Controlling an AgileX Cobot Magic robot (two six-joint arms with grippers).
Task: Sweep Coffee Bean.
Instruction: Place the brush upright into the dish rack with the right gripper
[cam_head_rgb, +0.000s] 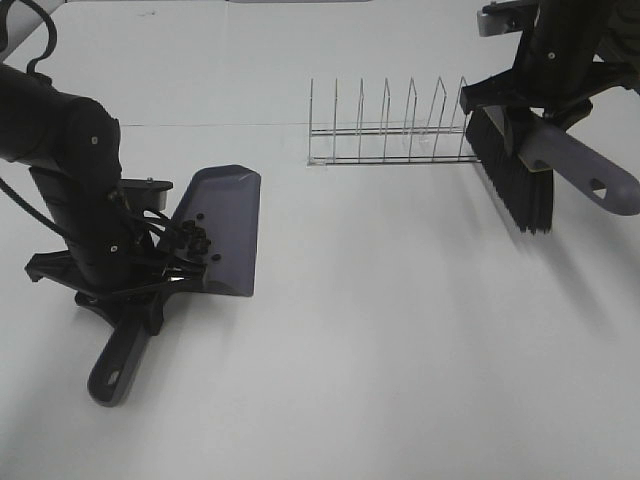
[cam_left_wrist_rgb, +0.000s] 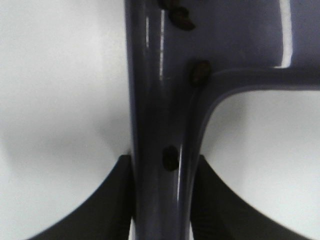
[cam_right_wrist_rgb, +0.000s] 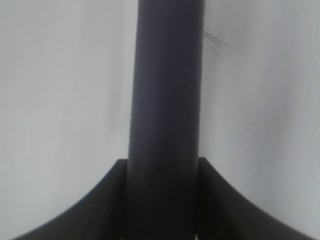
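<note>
A grey-purple dustpan (cam_head_rgb: 225, 225) lies on the white table at the left. My left gripper (cam_head_rgb: 140, 285) is shut on its handle (cam_left_wrist_rgb: 160, 150). Several dark coffee beans (cam_head_rgb: 195, 238) sit in the back of the pan, near the handle; in the left wrist view a few coffee beans (cam_left_wrist_rgb: 200, 72) show on the pan. My right gripper (cam_head_rgb: 535, 120) is shut on the grey handle (cam_right_wrist_rgb: 167, 100) of a brush (cam_head_rgb: 575, 170) and holds it in the air at the far right. The brush's black bristles (cam_head_rgb: 515, 185) point down and left.
A wire dish rack (cam_head_rgb: 390, 130) stands at the back middle, just left of the brush. The white table (cam_head_rgb: 400, 350) spreads across the view.
</note>
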